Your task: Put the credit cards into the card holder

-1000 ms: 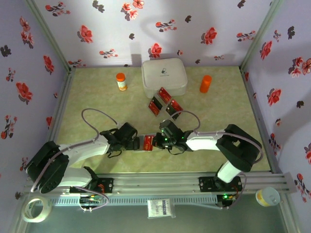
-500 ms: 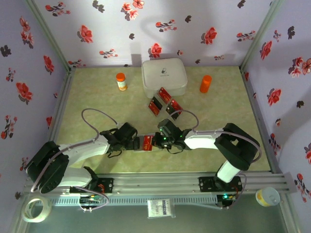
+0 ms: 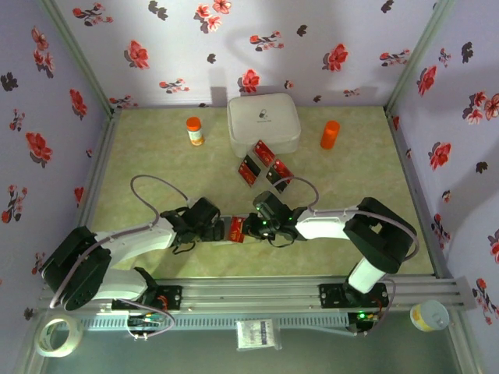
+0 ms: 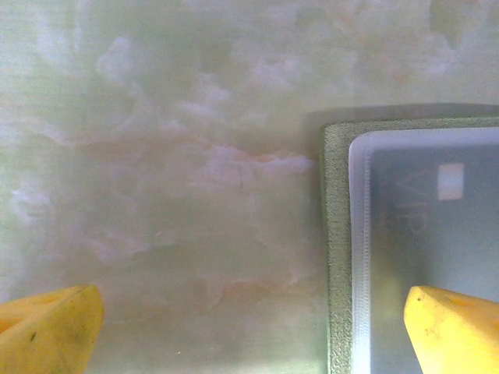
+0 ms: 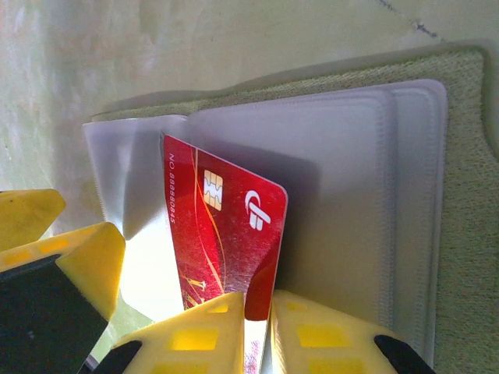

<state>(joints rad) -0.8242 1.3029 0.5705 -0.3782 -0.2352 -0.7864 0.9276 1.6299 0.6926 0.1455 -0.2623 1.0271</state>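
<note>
The card holder (image 5: 468, 195) lies open on the table, olive-green outside with pale clear sleeves (image 5: 327, 164). A red credit card (image 5: 226, 234) stands tilted over its sleeves, its lower edge pinched between the yellow fingers of my right gripper (image 5: 261, 300). In the top view that gripper (image 3: 248, 227) meets my left gripper (image 3: 221, 228) at the red card (image 3: 236, 229). My left gripper (image 4: 249, 335) is open wide, one fingertip (image 4: 452, 327) over the holder's edge (image 4: 337, 234). A dark card (image 4: 437, 218) shows through a sleeve. Three more credit cards (image 3: 248, 169) (image 3: 263, 152) (image 3: 279, 173) lie further back.
A large white rounded case (image 3: 263, 123) stands at the back centre. An orange-capped bottle (image 3: 194, 130) is to its left and an orange cylinder (image 3: 330, 134) to its right. Flowered walls enclose the table on three sides.
My right gripper has stayed almost still with the red card, close to the left gripper. The left arm has barely moved.
</note>
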